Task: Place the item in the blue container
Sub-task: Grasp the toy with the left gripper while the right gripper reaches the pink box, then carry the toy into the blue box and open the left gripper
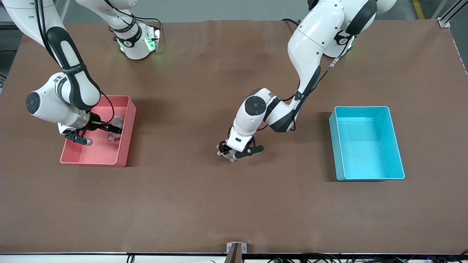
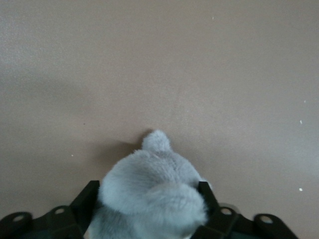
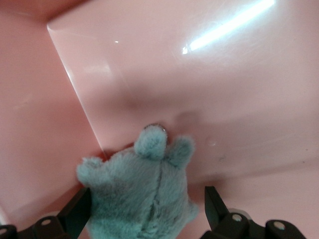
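Left gripper (image 1: 237,153) down on the desk (image 1: 204,204), jaws apart around a grey plush toy (image 2: 152,191), pinch-and-carry to the blue container (image 1: 396,146) next, while the right gripper (image 1: 97,137) moves, jaws apart, in the pink bin (image 1: 126,146).

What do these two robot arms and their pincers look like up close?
Both arms are glossy white with rounded shells and black joints. The right arm has a black strap with small lettering; thin black cables run along both. Green lights glow at the bases. The left gripper and right gripper each have two black fingers with round holes.
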